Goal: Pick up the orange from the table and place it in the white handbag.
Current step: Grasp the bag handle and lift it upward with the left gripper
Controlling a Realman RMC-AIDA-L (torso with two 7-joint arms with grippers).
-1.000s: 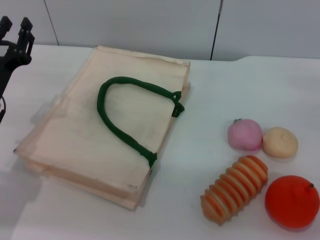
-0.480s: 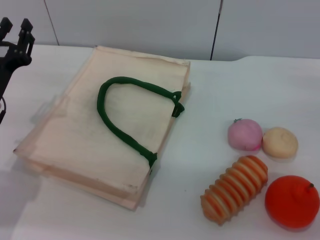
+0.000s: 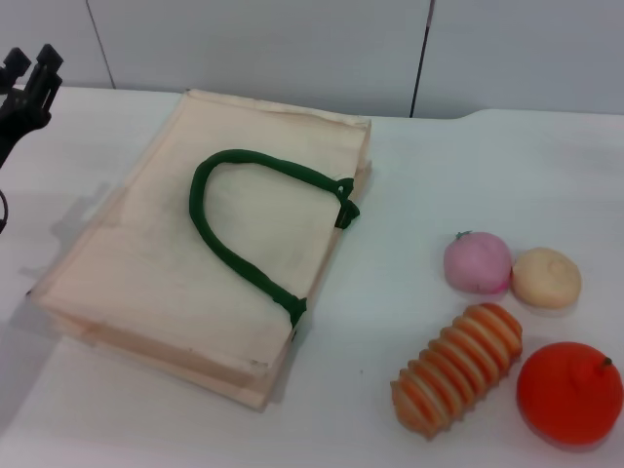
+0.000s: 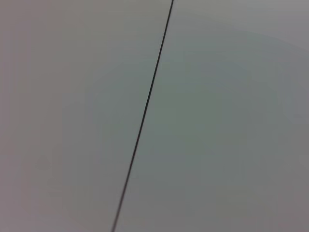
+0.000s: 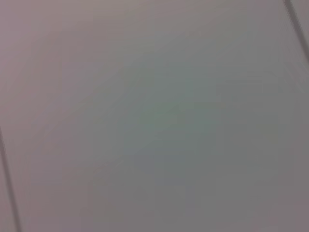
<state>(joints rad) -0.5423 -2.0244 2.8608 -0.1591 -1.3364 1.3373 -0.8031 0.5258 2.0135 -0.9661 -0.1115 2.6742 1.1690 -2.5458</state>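
Left tool [image 3: 29, 68] sits about where it was a second ago, prongs apart, holding nothing; white handbag [image 3: 210, 239] lies flat on the table [image 3: 458, 175] beside it. Orange [image 3: 568, 393] untouched, well apart across the table next to the striped item [image 3: 456, 381]. Right tool unseen; pickup not begun

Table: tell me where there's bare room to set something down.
Bare table lies between the handbag and the fruit cluster, and along the far right side beyond the pink ball. It is crowded near the right corner, around the orange and the striped item. The left gripper hovers far left.
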